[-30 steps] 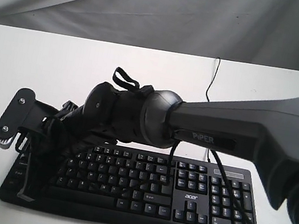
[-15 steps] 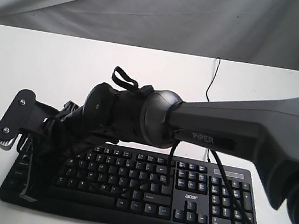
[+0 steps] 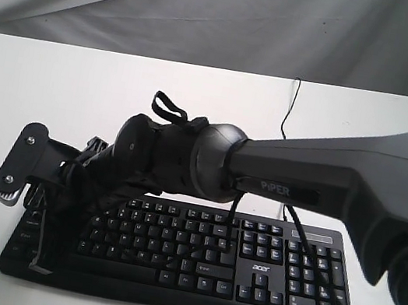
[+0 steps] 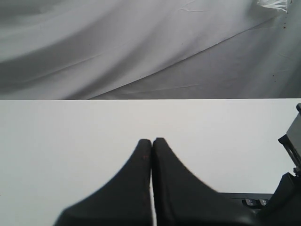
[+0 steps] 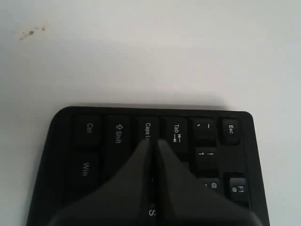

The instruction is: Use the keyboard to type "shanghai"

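The black keyboard point(image 3: 209, 256) lies on the white table near the front edge. My right arm reaches across to its left end. The right gripper point(image 5: 154, 141) is shut, with its tips over the Caps Lock key point(image 5: 146, 129), beside Tab. The letter S shows in the thin slit between the fingers. In the exterior view the right gripper point(image 3: 42, 262) points down at the keyboard's left end. My left gripper point(image 4: 152, 140) is shut on nothing above bare table. A corner of the keyboard point(image 4: 249, 200) shows at the edge of its view.
The thin black cable point(image 3: 291, 105) runs from the keyboard toward the back of the white table point(image 3: 57, 87). A grey cloth backdrop point(image 3: 213, 12) hangs behind. The right arm's wrist mount point(image 3: 18, 167) sits above the keyboard's left end.
The right gripper's fingers have shifted very slightly to the right over the keyboard's left end. Nothing else has visibly moved.
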You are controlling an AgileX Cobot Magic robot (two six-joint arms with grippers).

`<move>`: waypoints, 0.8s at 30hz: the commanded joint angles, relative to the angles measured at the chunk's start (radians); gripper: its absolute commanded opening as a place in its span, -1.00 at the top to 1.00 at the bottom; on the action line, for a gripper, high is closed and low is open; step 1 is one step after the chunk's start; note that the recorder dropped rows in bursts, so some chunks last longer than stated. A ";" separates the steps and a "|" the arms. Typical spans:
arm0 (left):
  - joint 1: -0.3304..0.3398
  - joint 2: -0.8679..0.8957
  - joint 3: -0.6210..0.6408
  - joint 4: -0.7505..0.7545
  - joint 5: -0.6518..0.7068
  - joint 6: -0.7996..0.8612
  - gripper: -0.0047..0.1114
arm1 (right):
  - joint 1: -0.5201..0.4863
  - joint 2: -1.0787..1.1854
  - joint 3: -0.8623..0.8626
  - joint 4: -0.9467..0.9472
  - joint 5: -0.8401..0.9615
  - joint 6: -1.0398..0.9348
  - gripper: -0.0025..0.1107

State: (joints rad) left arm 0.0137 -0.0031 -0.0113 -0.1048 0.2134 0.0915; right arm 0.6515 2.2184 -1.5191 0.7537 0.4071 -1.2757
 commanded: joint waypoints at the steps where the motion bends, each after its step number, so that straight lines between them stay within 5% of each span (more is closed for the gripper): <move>1: -0.004 0.003 0.001 -0.004 0.000 -0.001 0.91 | -0.001 0.011 -0.007 -0.008 -0.010 0.002 0.96; 24: -0.004 0.003 0.001 -0.004 0.000 -0.001 0.91 | -0.001 0.015 -0.007 -0.010 -0.012 -0.013 0.96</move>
State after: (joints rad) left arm 0.0137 -0.0031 -0.0113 -0.1048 0.2134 0.0915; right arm 0.6515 2.2328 -1.5211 0.7493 0.4025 -1.2819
